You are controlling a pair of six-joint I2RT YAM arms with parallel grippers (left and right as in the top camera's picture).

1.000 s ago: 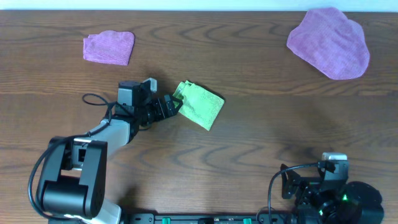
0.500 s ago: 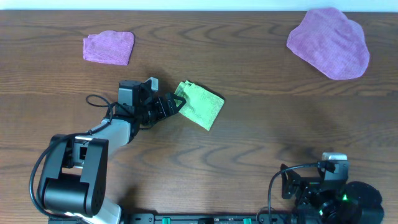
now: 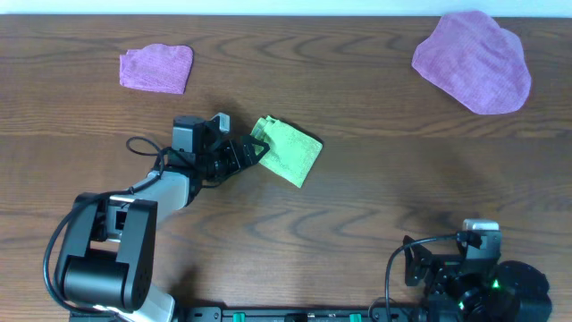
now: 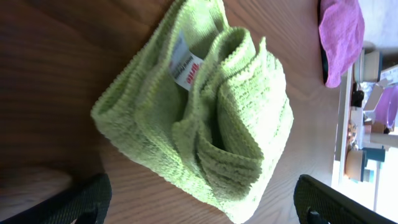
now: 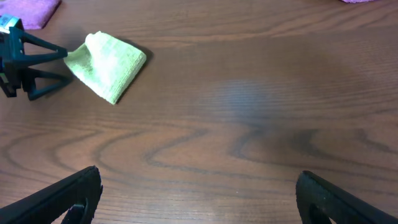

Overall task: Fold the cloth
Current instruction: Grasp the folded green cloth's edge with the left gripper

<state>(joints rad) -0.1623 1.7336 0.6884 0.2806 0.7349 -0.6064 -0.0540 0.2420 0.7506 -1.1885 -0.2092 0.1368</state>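
Note:
The cloth (image 3: 288, 152) is a lime-green towel lying folded into a small, thick bundle left of the table's middle. Up close, the cloth (image 4: 205, 118) shows stacked layers, with its white tag (image 4: 185, 64) tucked in a crease. My left gripper (image 3: 256, 150) is open at the cloth's left edge, one finger on either side of its near corner. In the left wrist view, the left gripper (image 4: 202, 208) has both black fingertips (image 4: 84, 199) apart, clamping nothing. My right gripper (image 5: 199, 199) is open over bare wood near the front right, far from the cloth (image 5: 109, 65).
A large purple cloth (image 3: 474, 61) lies at the back right. At the back left sits a small folded purple cloth (image 3: 157, 68). The right arm's base (image 3: 483, 273) is at the front right edge.
My left gripper has crept slightly to the right, closer onto the cloth's edge. The cloth and the right arm have not moved.

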